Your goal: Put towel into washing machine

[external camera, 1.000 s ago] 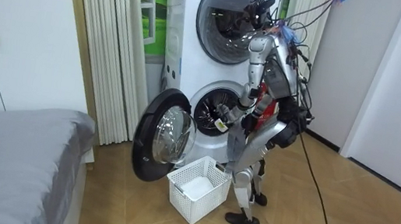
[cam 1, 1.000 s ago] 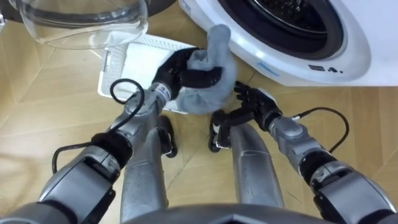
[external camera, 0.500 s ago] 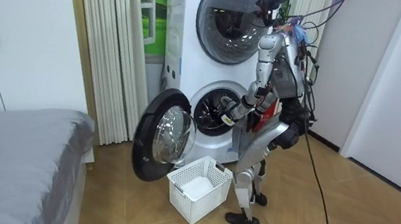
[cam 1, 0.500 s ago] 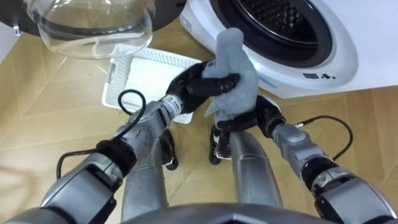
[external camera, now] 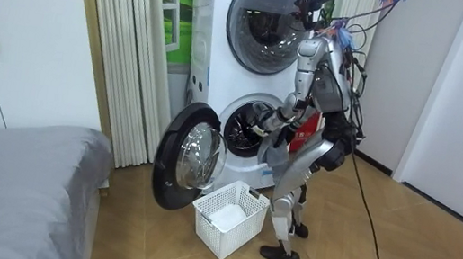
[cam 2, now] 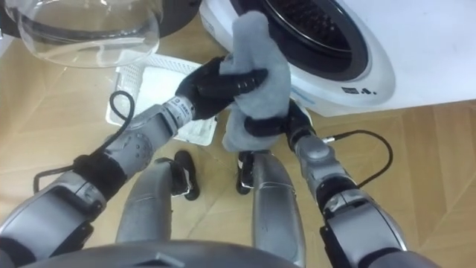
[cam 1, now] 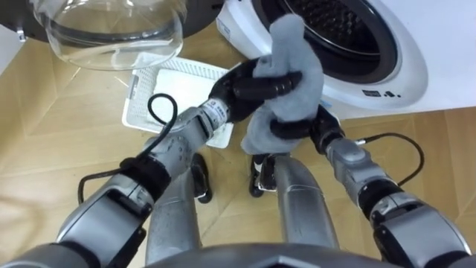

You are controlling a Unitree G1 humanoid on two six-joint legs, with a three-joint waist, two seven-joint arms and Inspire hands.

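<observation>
A robot stands at the open washer point(cam 1: 387, 71), whose door point(cam 1: 111, 33) is swung out to the left. Both hands hold a grey towel point(cam 1: 294, 97) just before the drum opening: the left hand point(cam 1: 249, 85) is clenched round its top and the right hand point(cam 1: 301, 130) grips lower down. A white basket point(cam 1: 160, 93) sits on the floor. The towel is lifted but not yet inside, so pushing it in and letting go remain.

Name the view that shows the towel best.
Left eye view: the towel fills the middle, clasped by the left hand and right hand. The right eye view shows much the same; the room view shows it too small to make out.
</observation>
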